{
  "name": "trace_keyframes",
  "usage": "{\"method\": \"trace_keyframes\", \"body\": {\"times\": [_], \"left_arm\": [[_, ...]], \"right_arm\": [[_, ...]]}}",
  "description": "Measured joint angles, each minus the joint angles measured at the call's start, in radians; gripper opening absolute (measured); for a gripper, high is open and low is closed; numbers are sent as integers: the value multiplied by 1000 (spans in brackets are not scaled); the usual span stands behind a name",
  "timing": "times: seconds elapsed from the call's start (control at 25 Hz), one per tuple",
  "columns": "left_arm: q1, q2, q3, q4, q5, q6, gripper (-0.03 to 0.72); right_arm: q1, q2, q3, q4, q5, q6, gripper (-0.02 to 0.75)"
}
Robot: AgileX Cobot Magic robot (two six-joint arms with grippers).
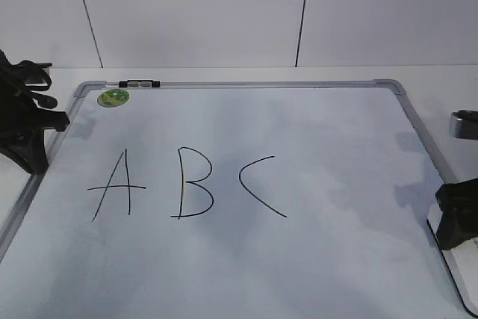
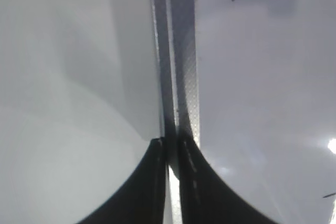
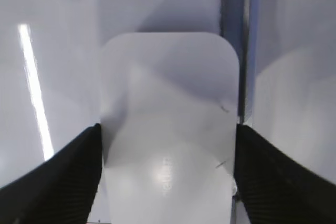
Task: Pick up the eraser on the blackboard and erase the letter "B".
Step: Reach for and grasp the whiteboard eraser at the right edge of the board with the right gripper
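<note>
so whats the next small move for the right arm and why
Probably close the right gripper on the eraser. In the right wrist view its fingers sit on either side of the white block at the blackboard edge, apparently not yet squeezing it. The letter "B" is untouched, so grasping comes before any wiping.

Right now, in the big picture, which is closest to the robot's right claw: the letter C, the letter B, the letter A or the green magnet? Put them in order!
Going from the right gripper, at the board's right edge:
1. The letter C, rightmost letter.
2. The letter B, in the middle.
3. The letter A, leftmost letter.
4. The green magnet, far top-left corner.
</note>
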Motion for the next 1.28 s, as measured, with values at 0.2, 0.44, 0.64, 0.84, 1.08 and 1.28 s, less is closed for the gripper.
{"method": "trace_keyframes", "body": {"times": [0.2, 0.44, 0.64, 0.84, 1.08, 1.28], "left_arm": [[0, 0, 0, 0, 0, 0, 22], [0, 0, 0, 0, 0, 0, 22], [0, 0, 0, 0, 0, 0, 21], [0, 0, 0, 0, 0, 0, 21], [0, 0, 0, 0, 0, 0, 20], [0, 0, 0, -2, -2, 0, 20]], "right_arm": [[28, 28, 0, -11, 14, -4, 605], [41, 37, 0, -21, 18, -4, 600], [42, 37, 0, -24, 19, -4, 599], [42, 37, 0, -26, 21, -4, 599], [42, 37, 0, -33, 21, 11, 599], [44, 37, -2, -55, 49, 61, 599]]}}
